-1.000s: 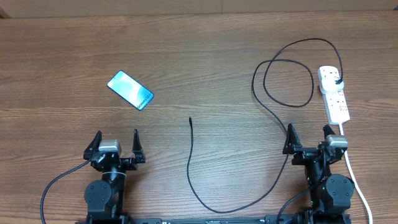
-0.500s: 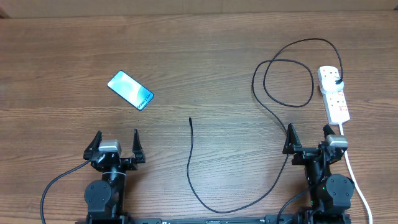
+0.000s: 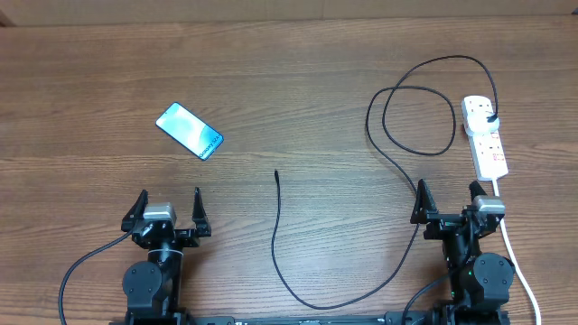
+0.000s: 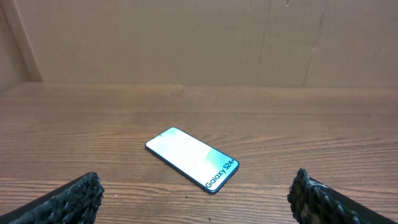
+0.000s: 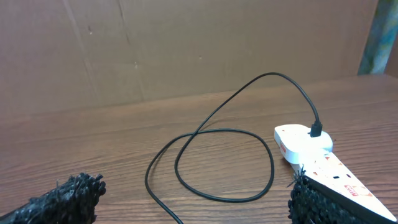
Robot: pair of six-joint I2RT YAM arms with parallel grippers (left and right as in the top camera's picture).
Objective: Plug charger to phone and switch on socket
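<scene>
The phone (image 3: 189, 130) lies flat on the wooden table at the left, its cyan screen (image 4: 192, 158) reading "Galaxy S24". My left gripper (image 3: 168, 209) stands open at the front edge, a little nearer than the phone, nothing between its fingers. The charger's black cable (image 3: 279, 236) runs from a free connector tip (image 3: 275, 172) mid-table, curves forward, loops (image 5: 217, 165) and ends at a black plug (image 3: 490, 119) seated in the white socket (image 3: 484, 135) at the right. My right gripper (image 3: 448, 199) is open, just in front of the socket's near end (image 5: 336, 177).
The socket's white cord (image 3: 515, 253) trails toward the front edge past the right arm's base. A brown cardboard wall (image 4: 199, 37) stands behind the table. Bare wood lies between the phone and the cable tip.
</scene>
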